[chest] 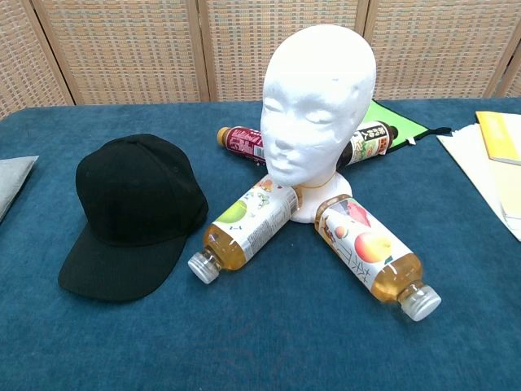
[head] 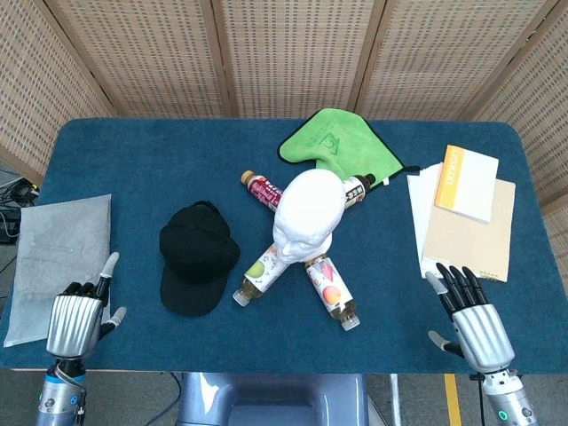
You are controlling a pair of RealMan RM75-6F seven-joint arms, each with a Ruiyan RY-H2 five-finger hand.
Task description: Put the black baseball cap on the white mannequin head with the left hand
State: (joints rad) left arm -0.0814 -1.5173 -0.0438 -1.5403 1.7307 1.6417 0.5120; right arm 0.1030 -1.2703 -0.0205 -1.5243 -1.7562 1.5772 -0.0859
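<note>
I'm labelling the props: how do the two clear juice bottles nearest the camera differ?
The bottle with the green apple label lies at the white mannequin head's base with its white cap pointing down-left; the bottle with the peach label points its cap down-right. The apple one lies nearer the black baseball cap. Both lie on their sides, capped.

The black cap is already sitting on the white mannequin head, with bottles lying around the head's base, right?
Not quite. The black cap lies on the blue table, beside the white mannequin head, which is bare. The bottles do lie around its base. Both the head view and the chest view show this.
</note>
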